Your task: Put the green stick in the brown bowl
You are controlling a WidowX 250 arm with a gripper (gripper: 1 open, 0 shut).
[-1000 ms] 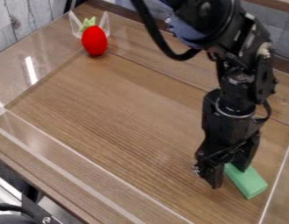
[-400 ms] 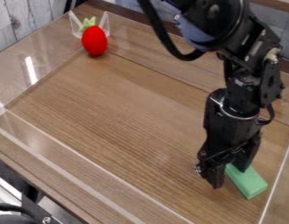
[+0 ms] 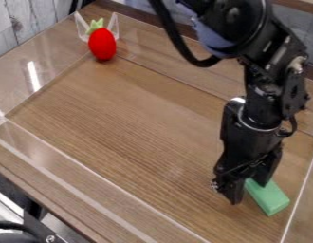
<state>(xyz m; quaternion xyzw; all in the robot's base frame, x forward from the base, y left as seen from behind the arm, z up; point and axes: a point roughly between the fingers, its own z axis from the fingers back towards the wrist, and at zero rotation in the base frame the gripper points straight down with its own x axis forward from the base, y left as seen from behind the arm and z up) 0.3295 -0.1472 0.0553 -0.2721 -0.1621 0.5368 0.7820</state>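
Since the earliest frame the arm has shifted a touch toward 3 o'clock, its upper part most; the green stick looks to be in the same spot.

Nearest, at 7 o'clock at the pic's edge, there's dark gear w/ a black cable, partly cut off by the frame. Next to it, the light wood table has its near edge running from 9 o'clock down toward 6.

The green stick lies flat on the table at approx. 4 to 5 o'clock, tilted on a diagonal — its near end is in plain view, the far end hidden under the gripper. The gripper is black and points down, tips at the stick's 10 o'clock side. Can't tell if the pincer is clenched, released or grasping the stick; the dark fingers overlap it too much, & contact isn't clear either.

Above that, the black arm comes in from approx. 1 o'clock, w/ a thick black cable looping on its left in the pic. A small white bit peeks out beside the arm, mostly hidden.

Far off at 11 o'clock — a red strawberry-like toy, w/ a green-and-white piece just behind it. Past that, a grey ribbed panel at the top-left corner.
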